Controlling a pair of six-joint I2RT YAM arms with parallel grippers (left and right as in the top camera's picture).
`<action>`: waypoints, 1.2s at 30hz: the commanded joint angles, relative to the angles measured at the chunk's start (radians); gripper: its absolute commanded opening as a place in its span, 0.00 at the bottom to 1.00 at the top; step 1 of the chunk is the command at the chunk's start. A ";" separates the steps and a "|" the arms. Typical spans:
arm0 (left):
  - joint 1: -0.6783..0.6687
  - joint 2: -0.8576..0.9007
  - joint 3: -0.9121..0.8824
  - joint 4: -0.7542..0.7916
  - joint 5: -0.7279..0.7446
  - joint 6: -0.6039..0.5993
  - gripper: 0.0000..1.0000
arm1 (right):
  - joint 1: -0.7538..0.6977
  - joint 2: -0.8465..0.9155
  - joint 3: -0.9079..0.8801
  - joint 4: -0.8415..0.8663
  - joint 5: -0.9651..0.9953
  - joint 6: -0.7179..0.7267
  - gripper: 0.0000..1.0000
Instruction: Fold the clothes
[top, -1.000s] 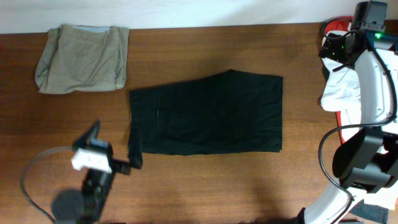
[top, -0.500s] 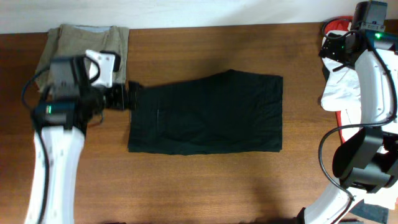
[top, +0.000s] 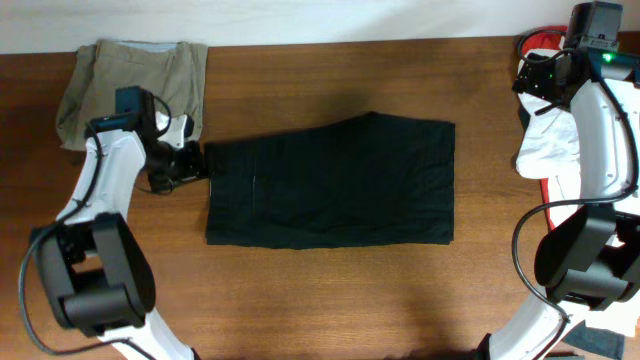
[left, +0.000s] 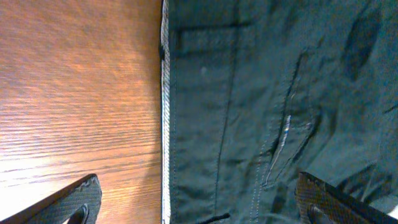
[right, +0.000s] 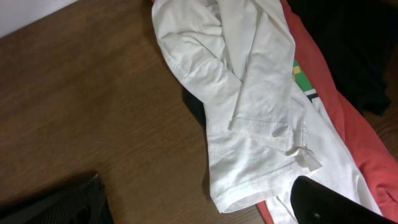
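The black trouser-like garment lies folded flat mid-table. In the left wrist view its stitched left edge and pocket seams fill the frame. My left gripper is open at that left edge, one finger over wood and one over cloth, holding nothing. The khaki garment lies folded at the back left. The white garment lies crumpled at the right on the red one. My right gripper hangs open above the white garment's hem and the table.
The red garment shows a green-and-white print under the white one. A dark cloth lies beyond them at the far right. Bare brown wood runs along the front. The white wall edge borders the back.
My left arm swung from the table's front left up to the black garment's left edge, then drew back a little. The right arm has not moved.
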 joint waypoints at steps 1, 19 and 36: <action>0.006 0.093 0.007 -0.027 0.192 0.102 0.99 | 0.005 -0.010 0.012 0.000 0.016 -0.002 0.99; -0.031 0.262 0.005 -0.040 0.216 0.111 0.66 | 0.005 -0.010 0.012 0.000 0.016 -0.002 0.99; 0.101 0.262 0.352 -0.376 -0.117 -0.041 0.01 | 0.005 -0.010 0.012 0.000 0.016 -0.002 0.99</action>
